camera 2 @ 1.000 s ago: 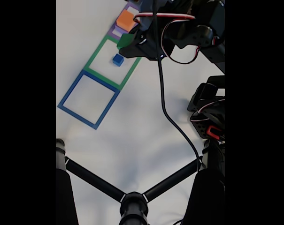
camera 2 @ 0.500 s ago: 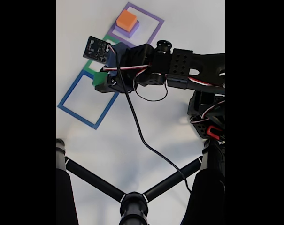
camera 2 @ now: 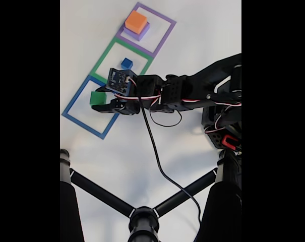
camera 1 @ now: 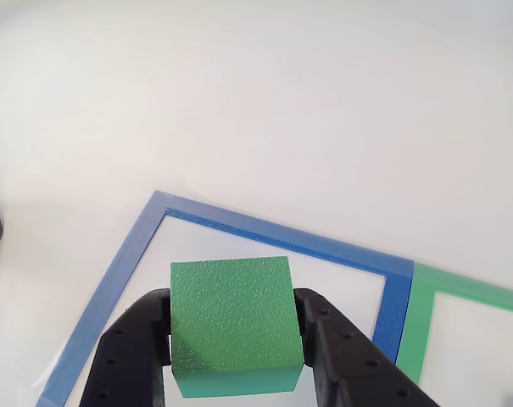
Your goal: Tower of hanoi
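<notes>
1. The gripper pinches the green block between its black fingers, over the blue frame.
2. In the fixed view, the blue cube sits in the green frame, at 1 o'clock from the green block.
3. The orange block rests on the purple block.

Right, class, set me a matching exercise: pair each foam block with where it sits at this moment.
Blocks:
1. green block
2. blue cube
3. orange block
4. purple block

Places:
A. on top of the purple block
B. on the table inside the green frame
C. between the gripper's fingers, over the blue frame
D. inside the purple frame, under another block

Pairs: 1-C, 2-B, 3-A, 4-D
</notes>
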`<state>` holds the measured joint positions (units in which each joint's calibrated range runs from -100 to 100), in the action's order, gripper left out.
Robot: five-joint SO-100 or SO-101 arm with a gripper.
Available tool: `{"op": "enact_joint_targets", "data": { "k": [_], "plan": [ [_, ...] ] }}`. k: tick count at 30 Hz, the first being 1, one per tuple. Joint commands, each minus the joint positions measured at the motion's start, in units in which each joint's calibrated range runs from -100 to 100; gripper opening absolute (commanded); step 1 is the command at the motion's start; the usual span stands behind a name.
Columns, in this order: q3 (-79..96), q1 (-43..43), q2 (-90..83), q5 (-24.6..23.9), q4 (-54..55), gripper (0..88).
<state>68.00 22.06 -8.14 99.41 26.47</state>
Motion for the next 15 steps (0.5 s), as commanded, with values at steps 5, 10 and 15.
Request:
{"op": "enact_joint_targets", "data": {
  "k": [5, 10, 15],
  "plan": [
    [-1.0, 0.9, 12.2, 0.6, 17.9, 5.6],
    [-2.0, 1.3, 17.2, 0.6, 22.4, 5.6],
    [-4.3, 0.9, 21.2, 0.6, 24.1, 5.6]
  ]
}}
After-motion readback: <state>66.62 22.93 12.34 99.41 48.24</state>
